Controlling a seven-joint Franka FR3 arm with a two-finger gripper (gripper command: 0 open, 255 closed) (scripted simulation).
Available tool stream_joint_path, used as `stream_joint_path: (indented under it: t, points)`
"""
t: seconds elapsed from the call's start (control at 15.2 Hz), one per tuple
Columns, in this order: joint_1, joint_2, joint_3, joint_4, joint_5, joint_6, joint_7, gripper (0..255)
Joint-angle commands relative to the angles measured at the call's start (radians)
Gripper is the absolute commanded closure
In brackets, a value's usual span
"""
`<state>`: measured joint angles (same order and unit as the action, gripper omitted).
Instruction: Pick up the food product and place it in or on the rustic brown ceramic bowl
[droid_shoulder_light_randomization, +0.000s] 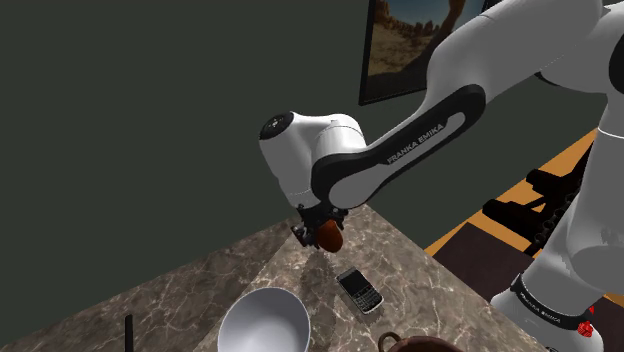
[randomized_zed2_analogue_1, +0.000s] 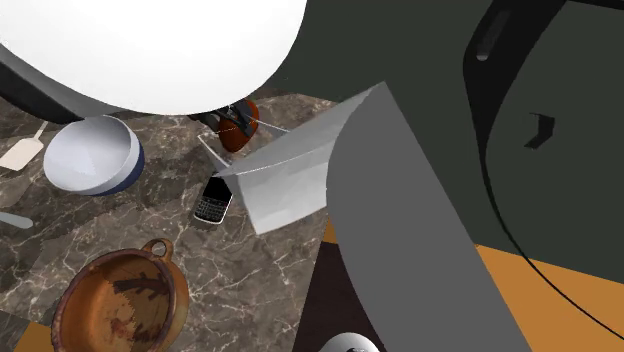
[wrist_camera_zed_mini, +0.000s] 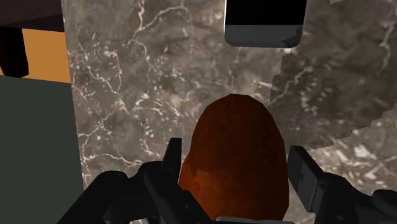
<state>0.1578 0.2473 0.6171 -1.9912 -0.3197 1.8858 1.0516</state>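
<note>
A reddish-brown, egg-shaped food item is clasped between the two black fingers of my gripper, which is shut on it. It hangs a little above the dark marble tabletop near the far edge. In the second exterior view the food item peeks out below the arm's white body. The rustic brown bowl with a small loop handle stands upright at the near side of the table; its rim shows at the shoulder view's bottom edge.
A pale grey bowl stands between the gripper and the brown bowl's side of the table. A black keypad phone lies flat close by. A spatula and a thin black stick lie further off.
</note>
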Motion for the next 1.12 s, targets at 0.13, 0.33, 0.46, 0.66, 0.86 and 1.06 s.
stream_joint_path:
  t: [0.13, 0.33, 0.46, 0.66, 0.86, 1.06]
  points:
    - [-0.005, -0.030, 0.007, 0.025, 0.022, -0.046, -0.021, 255]
    - [-0.008, -0.050, 0.010, 0.044, 0.036, -0.079, -0.035, 255]
    - [-0.009, -0.062, 0.012, 0.058, 0.045, -0.102, -0.044, 255]
    - [-0.011, -0.079, 0.015, 0.081, 0.057, -0.136, -0.056, 255]
    - [-0.013, -0.094, 0.016, 0.106, 0.067, -0.171, -0.068, 255]
    - [-0.014, -0.106, 0.018, 0.133, 0.075, -0.207, -0.079, 255]
